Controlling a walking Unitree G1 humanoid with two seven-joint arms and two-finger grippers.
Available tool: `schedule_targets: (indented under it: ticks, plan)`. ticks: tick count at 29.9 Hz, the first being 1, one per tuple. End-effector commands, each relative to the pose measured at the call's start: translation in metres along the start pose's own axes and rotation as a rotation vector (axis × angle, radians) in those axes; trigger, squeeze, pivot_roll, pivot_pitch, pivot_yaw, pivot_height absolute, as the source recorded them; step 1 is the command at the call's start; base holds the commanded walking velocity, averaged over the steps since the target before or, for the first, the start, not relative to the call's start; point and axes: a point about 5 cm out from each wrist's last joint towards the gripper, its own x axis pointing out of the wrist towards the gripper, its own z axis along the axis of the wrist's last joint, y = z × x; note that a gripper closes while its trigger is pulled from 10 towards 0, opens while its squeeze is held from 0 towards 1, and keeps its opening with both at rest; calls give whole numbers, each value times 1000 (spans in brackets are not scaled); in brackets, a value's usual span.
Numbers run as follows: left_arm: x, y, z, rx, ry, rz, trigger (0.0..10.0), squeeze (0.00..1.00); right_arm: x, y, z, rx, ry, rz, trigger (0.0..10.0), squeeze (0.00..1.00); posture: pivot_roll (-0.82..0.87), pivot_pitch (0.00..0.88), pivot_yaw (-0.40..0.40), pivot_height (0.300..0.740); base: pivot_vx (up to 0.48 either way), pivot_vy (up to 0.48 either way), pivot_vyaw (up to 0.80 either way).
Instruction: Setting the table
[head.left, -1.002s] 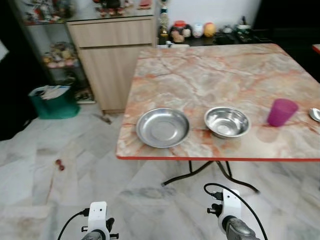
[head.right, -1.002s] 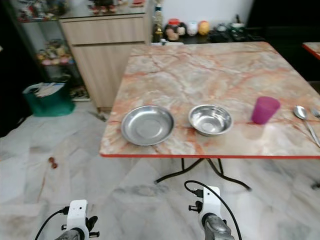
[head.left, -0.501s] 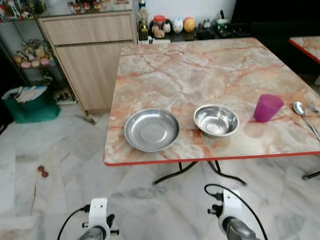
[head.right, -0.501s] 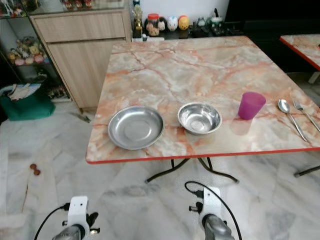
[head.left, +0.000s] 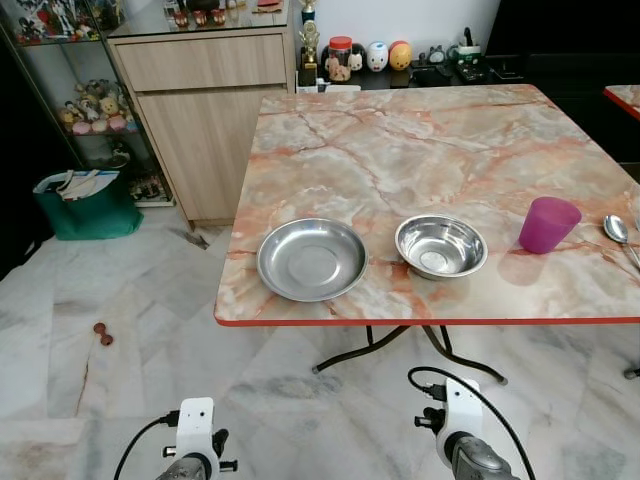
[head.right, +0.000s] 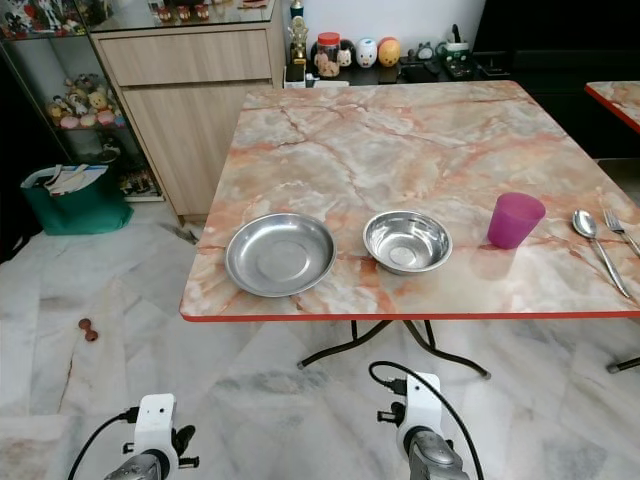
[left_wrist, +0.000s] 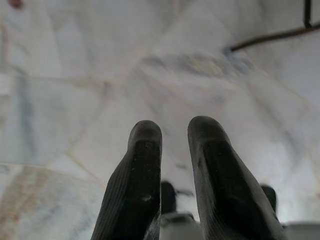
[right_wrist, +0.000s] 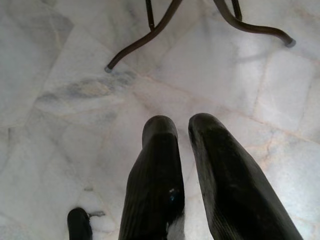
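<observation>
Along the counter (head.right: 420, 140) near edge, left to right: plate (head.right: 280, 254), bowl (head.right: 407, 241), cup (head.right: 515, 220), spoon (head.right: 597, 247), fork (head.right: 623, 227) at far right. Cabinet (head.right: 190, 90) stands behind-left of counter, bag (head.right: 75, 200) on floor (head.right: 120, 340) left of it. Both hands hang low over floor, in front of counter.

one marble-patterned tabletop (head.right: 400, 140) is seen for the most part, and the corner of a second one (head.right: 615, 100) is seen at the far right. on the first tabletop are counted one flat steel plate (head.right: 280, 254), one steel bowl (head.right: 407, 241), one purple cup (head.right: 515, 220), one spoon (head.right: 594, 244) and one fork (head.right: 626, 232). one wooden cabinet (head.right: 190, 100) and one green bag (head.right: 75, 200) are counted beside it. two tools are counted, the left tool (left_wrist: 172, 165) and the right tool (right_wrist: 185, 160), each with two black fingers set close together.
</observation>
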Motion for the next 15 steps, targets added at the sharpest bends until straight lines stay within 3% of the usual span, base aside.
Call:
schedule_targets:
  ticks: [1, 5, 8, 12, 15]
  plan:
    - [-1, 16, 6, 0, -60, 92, 10000, 0, 0, 1, -2, 9, 2, 1, 10000, 0, -49, 0, 48, 740, 0, 0, 0]
    - [-2, 26, 19, 51, -152, 174, 10000, 0, 0, 1, -2, 4, 5, 2, 10000, 0, -45, 0, 47, 740, 0, 0, 0]
    - [-7, 49, 39, 16, -286, 330, 10000, 0, 0, 1, -3, 8, 6, 3, 10000, 0, -43, 0, 49, 740, 0, 0, 0]
    - [-10, 59, 50, -6, -347, 387, 10000, 0, 0, 1, -3, 8, 6, 3, 10000, 0, -43, 0, 49, 740, 0, 0, 0]
    - [-12, 66, 93, 17, -511, 424, 10000, 0, 0, 1, -3, 5, 8, 3, 10000, 0, -42, 0, 49, 740, 0, 0, 0]
